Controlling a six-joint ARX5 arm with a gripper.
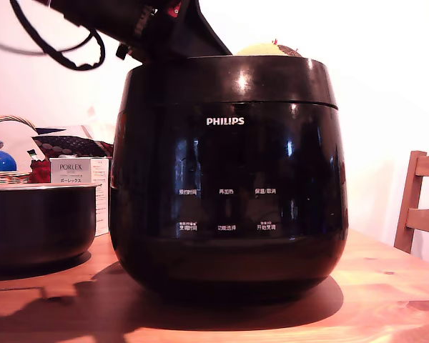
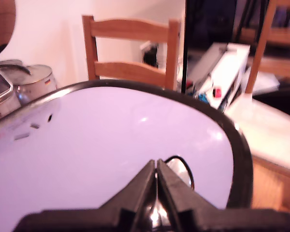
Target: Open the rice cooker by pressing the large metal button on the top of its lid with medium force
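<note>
The glossy black rice cooker (image 1: 229,186) with its white PHILIPS logo stands in the middle of the wooden table. Its lid (image 1: 229,78) is down, so the inner face is hidden. My black arm (image 1: 154,28) comes in from the exterior view's upper left and ends over the lid top. In the wrist view my gripper (image 2: 156,165) is shut with nothing held, its fingertips (image 2: 147,176) pressed together just above the lid's shiny top (image 2: 111,145), which reflects white. A bright metallic glint shows under the fingers; I cannot tell whether it is the button.
A lower black bowl with a silvery rim (image 1: 36,221) sits at the exterior view's left, with a Porlex box (image 1: 75,171) and a basket holding a blue ball (image 1: 0,161) behind it. A wooden chair (image 1: 418,207) stands at the right. Another chair (image 2: 130,48) and a metal pot (image 2: 31,82) lie beyond the cooker.
</note>
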